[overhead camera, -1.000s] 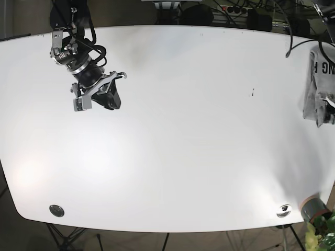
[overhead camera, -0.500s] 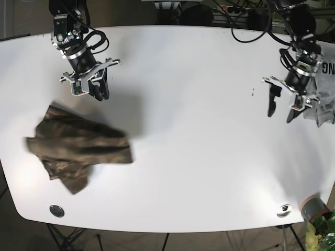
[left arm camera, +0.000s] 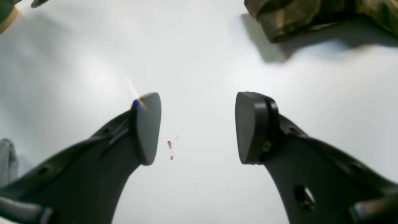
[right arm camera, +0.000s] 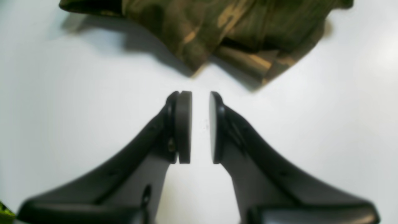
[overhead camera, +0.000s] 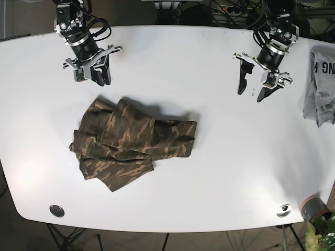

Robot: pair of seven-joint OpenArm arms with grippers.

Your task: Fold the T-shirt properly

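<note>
White table, bearing one camouflage T-shirt, which is lying crumpled left of centre in the base view. The shirt is looking light, limp and non-slippery, likely best pinched at a hem or sleeve edge. Right gripper is hovering just behind it, fingers nearly together and holding nothing; left gripper is hanging well apart, fingers partly open.
</note>
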